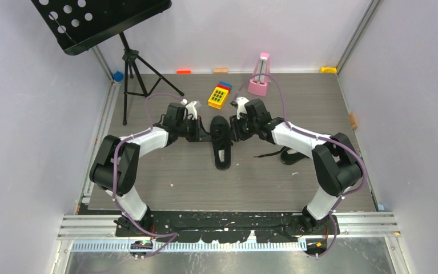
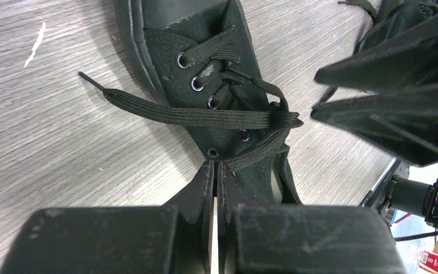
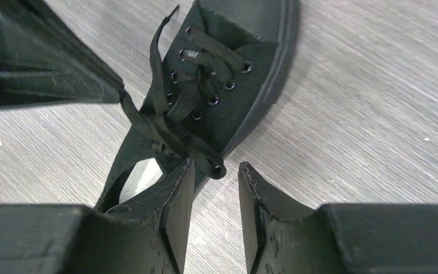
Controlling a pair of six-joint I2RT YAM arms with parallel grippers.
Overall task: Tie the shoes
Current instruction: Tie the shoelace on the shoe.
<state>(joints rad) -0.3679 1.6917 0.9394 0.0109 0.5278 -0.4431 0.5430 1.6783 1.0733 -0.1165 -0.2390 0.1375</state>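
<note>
When read from overhead, shows the centre shoe [image 1: 221, 145] lying on the table [image 1: 165, 171] with long axis running straight away from the arm bases, toe at the far end, heel and pale insole at the near end. Note the left claw [image 2: 215, 166] at the left side of that shoe, clenched on the pinched lace [image 2: 259, 147] just above the top eyelets, drawn up from the crossing over the tongue. Note the right claw [image 3: 215, 171] at the right side, released, jaws parted and gripping nothing, with a short bend of lace just beside one fingertip. Places the free lace [image 2: 165, 110] across the left flank of the shoe and out onto bare wood, tip toward the far left, apart from the sole. Judged next: a grasp of that short bend of lace, lying on the open right claw's side, hence a short reach for the right claw. Leaves open room left of the shoe and nearer than the heel; finds a yellow block [image 1: 219, 97] beyond the toe and the second shoe [image 1: 292, 155] to the near right, both near yet apart. Risk judged: fingertips colliding above the tongue.
</note>
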